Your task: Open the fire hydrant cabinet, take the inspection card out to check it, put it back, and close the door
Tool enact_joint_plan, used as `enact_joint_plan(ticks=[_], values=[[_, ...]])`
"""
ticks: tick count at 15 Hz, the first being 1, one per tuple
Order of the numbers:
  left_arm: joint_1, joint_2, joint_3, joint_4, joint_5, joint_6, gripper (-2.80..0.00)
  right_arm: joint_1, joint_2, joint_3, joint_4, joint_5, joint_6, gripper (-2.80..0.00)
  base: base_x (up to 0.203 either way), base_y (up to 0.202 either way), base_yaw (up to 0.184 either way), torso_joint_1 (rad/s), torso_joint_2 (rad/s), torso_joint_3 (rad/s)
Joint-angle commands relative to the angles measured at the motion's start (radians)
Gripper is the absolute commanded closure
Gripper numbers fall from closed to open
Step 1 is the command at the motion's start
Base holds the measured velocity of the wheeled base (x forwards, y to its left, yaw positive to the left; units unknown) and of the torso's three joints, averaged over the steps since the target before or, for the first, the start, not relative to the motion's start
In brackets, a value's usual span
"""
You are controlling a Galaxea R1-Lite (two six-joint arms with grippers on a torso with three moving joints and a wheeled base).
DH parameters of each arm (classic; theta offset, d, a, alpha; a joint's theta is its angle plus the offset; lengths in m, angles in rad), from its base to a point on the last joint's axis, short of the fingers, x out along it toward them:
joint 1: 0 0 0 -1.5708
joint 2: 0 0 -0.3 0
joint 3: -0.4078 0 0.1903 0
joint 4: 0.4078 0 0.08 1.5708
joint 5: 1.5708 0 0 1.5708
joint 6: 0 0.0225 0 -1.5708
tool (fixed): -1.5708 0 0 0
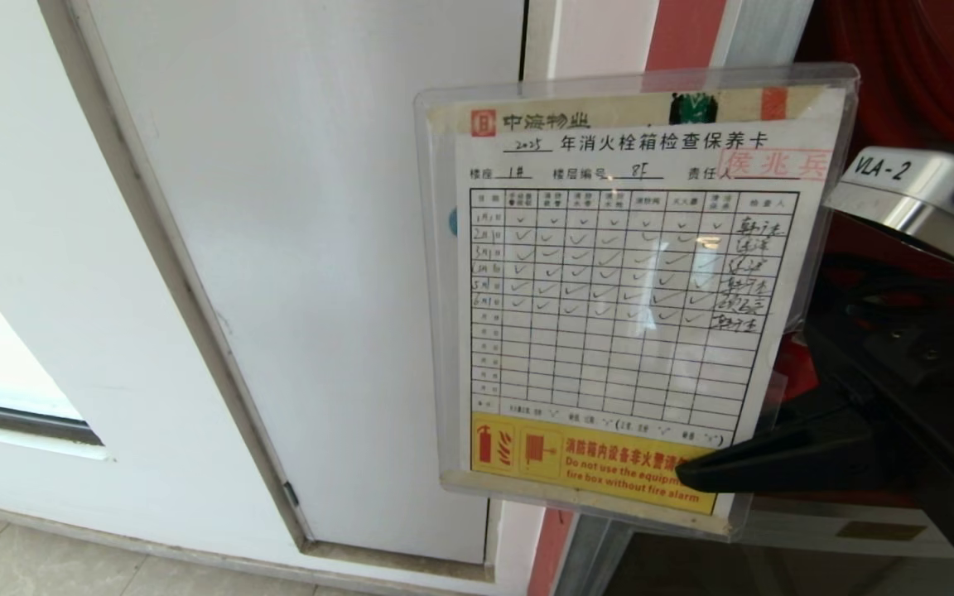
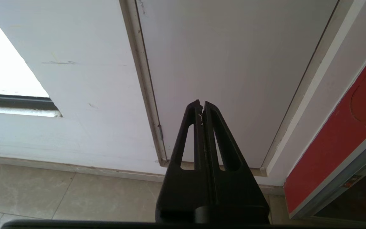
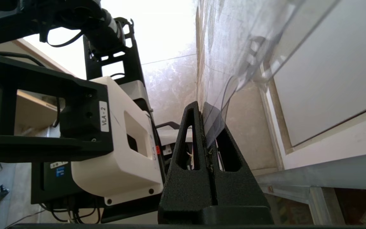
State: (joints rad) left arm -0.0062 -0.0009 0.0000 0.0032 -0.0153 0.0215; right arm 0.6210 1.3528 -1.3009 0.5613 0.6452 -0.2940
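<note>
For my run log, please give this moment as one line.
stage: checking card | right gripper: shut on inspection card, held up facing head camera | left gripper: shut, empty, parked | cabinet: open

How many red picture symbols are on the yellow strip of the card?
3. On the yellow strip: an extinguisher symbol at its left end, a flame symbol beside it, then a hose reel symbol. The right tool covers its right part, so more may be hidden.

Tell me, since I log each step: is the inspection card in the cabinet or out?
Out. The right pincer is shut on the inspection card's lower corner, holding it before the head camera.
</note>
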Motion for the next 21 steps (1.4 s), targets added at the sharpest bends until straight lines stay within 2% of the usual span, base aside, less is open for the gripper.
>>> enact_joint_plan(ticks=[1,11,21], values=[[0.000,0.001,0.000,0.000,0.000,0.001,0.00,0.028,-0.001,-0.002,0.003,-0.006,-0.002,0.00,0.000,0.000,0.000,0.000,0.00,0.000],[0.000,0.001,0.000,0.000,0.000,0.000,0.00,0.099,-0.070,0.022,0.012,-0.007,-0.002,0.00,0.000,0.000,0.000,0.000,0.00,0.000],[0.000,0.001,0.000,0.000,0.000,0.000,0.00,0.131,-0.133,0.026,0.057,-0.004,-0.002,0.00,0.000,0.000,0.000,0.000,0.00,0.000]])
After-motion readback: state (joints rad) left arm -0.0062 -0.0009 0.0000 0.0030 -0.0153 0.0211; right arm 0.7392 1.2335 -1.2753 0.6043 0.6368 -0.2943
